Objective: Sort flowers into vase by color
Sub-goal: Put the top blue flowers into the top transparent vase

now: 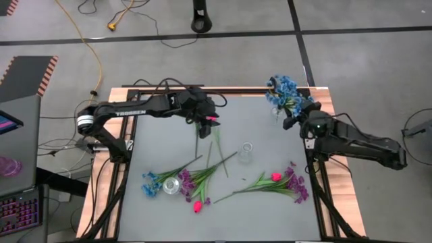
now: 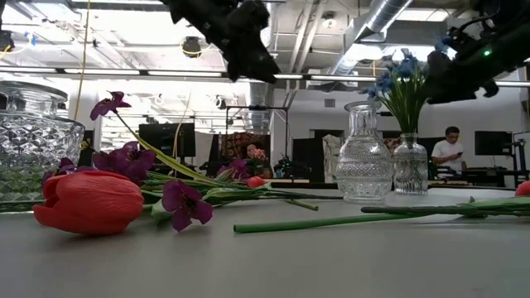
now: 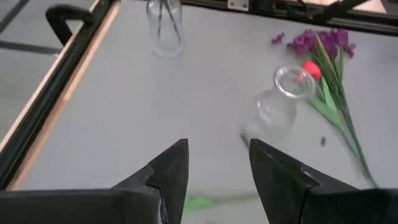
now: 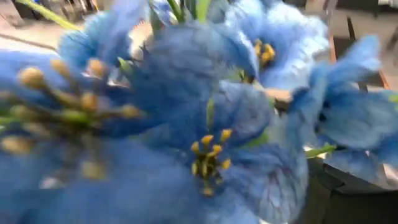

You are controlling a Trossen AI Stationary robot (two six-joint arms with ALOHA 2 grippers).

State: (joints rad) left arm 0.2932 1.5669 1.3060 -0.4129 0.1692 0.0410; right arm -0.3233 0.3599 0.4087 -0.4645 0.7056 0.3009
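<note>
Nearest the front edge lies a pink-red tulip bud (image 1: 197, 206), with purple clustered sprigs (image 1: 197, 179), a blue small-blossom bunch (image 1: 151, 183) and a round cut-glass vase (image 1: 170, 185) just behind. Mid-table a clear glass bottle vase (image 1: 246, 152) stands with bare grey table (image 1: 263, 131) around it. Farther back, the left gripper (image 3: 214, 171) hangs with its fingers parted, holding nothing. At the far right corner, blue flowers in a glass vase (image 1: 282, 93) crowd the right gripper (image 1: 291, 120); whether it grips I cannot tell.

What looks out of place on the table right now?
Nothing is spilled or tipped. All three vases stand upright: the centre vase empty, the far-right vase holding blue flowers. Loose flowers lie unsorted near the front.
</note>
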